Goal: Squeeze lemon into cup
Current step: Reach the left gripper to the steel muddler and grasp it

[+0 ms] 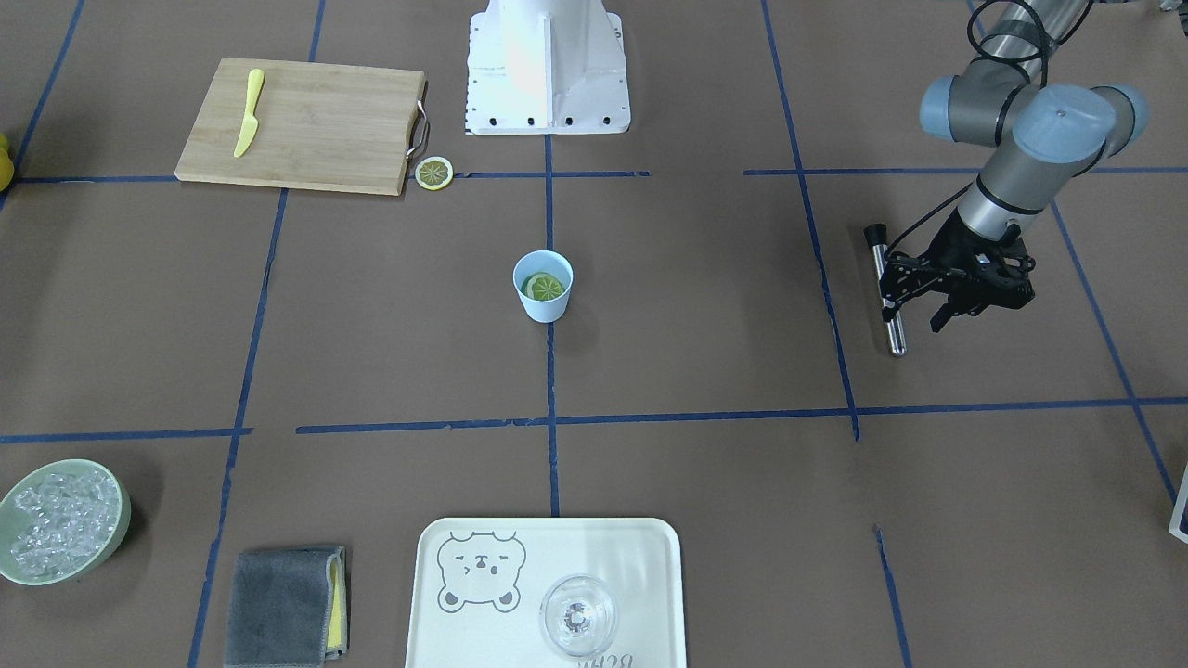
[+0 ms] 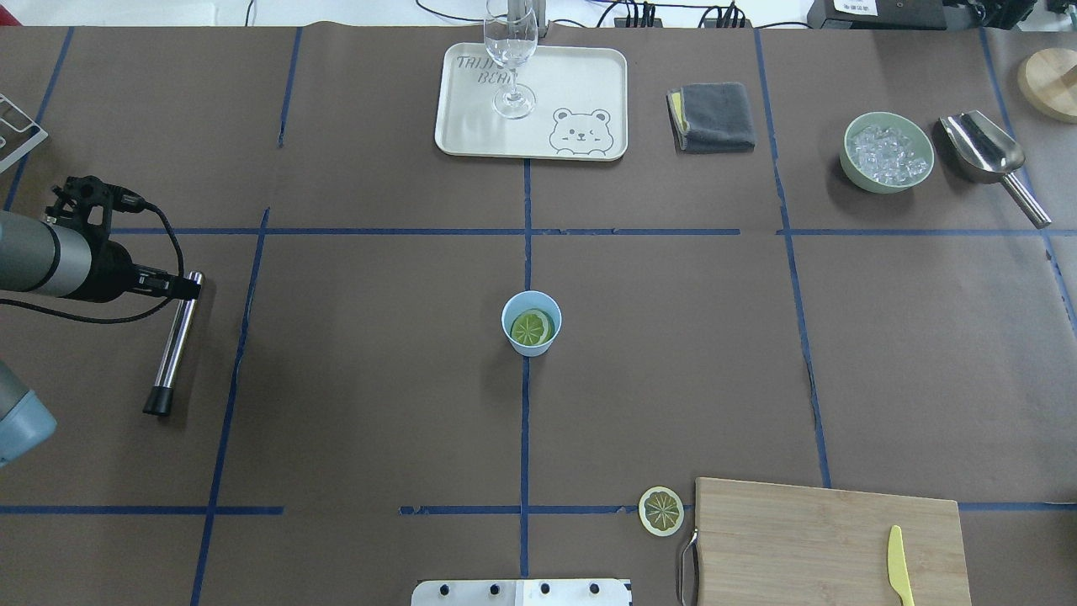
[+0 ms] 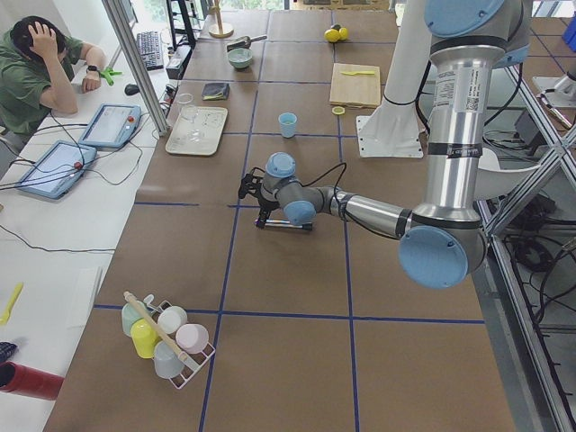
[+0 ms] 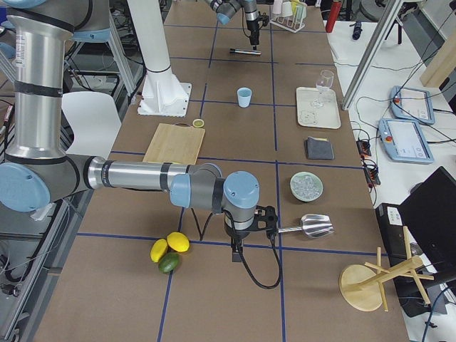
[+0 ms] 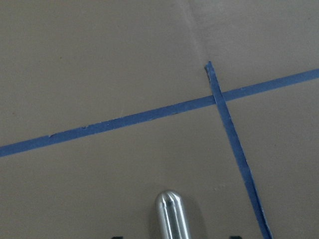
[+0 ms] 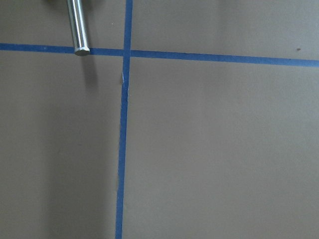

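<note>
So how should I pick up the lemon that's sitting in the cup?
Come straight down and pinch the lemon by its rind, on opposite sides. It lies cut face up inside the upright cup, whose wall blocks any sideways approach; it looks narrower than the mouth, so fingers should probably fit.

The wall of the light-blue tapered tumbler (image 2: 528,349) hides the lower part of the small round cut lemon (image 2: 532,328). The right tool (image 4: 246,231) shows only from the side, so the spacing of its jaws cannot be read.

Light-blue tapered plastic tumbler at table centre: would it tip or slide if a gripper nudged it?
Probably tips easily: the light-blue tumbler narrows toward its base and looks light. The yellow-green cut lemon piece inside adds little ballast.
</note>
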`<state>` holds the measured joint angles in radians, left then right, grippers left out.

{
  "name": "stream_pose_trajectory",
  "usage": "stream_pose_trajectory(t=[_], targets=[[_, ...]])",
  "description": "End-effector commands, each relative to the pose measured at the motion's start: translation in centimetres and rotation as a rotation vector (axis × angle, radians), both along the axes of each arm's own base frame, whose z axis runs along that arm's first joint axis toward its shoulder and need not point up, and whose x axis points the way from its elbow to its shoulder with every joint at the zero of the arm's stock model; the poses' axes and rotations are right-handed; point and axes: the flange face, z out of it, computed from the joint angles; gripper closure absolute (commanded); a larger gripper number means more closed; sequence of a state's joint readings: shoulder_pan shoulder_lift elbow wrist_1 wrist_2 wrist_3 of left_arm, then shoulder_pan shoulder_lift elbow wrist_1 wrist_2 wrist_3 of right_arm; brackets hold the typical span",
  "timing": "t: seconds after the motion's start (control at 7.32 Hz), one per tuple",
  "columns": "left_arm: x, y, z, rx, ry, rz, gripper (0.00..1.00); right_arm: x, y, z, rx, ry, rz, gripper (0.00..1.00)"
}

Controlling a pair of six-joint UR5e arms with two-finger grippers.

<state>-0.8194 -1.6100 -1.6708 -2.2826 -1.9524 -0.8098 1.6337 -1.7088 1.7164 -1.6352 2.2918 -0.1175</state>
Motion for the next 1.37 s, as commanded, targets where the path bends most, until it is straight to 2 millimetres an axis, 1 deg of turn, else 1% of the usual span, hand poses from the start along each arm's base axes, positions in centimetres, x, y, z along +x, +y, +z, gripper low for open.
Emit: stream_pose_trajectory(t=[0.0, 0.27, 0.41, 0.55, 0.68, 0.82, 0.96, 1.09, 1.23], targets=[[1.1, 0.5, 0.3, -0.014, -0.007, -0.005, 0.30, 0.0, 0.0, 0.1, -0.001, 0.000, 0.000, 0.00], [2.9, 1.0, 0.8, -0.036, -0.009, 0.009, 0.29, 0.0, -0.1, 0.0, 0.001, 0.002, -0.002, 0.00], [3.2, 0.8, 0.7, -0.035, -0.008, 0.010, 0.30, 0.0, -0.1, 0.0, 0.000, 0.002, -0.001, 0.00], [3.2, 0.8, 0.7, -0.035, -0.009, 0.009, 0.35, 0.0, -0.1, 0.0, 0.001, 0.002, -0.002, 0.00], [3.1, 0.8, 0.7, -0.038, -0.007, 0.007, 0.63, 0.0, -0.1, 0.0, 0.001, 0.002, -0.002, 0.00], [3.2, 0.8, 1.2, -0.044, -0.014, 0.006, 0.90, 0.0, -0.1, 0.0, 0.000, 0.002, -0.001, 0.00], [3.2, 0.8, 1.3, -0.044, -0.014, 0.006, 0.87, 0.0, -0.1, 0.0, 0.000, 0.002, -0.001, 0.00], [3.2, 0.8, 1.1, -0.043, -0.013, 0.006, 0.87, 0.0, -0.1, -0.1, 0.001, 0.002, 0.001, 0.00], [3.0, 0.8, 0.5, -0.036, -0.004, 0.006, 1.00, 0.0, -0.2, -0.1, 0.002, 0.003, 0.001, 0.00]])
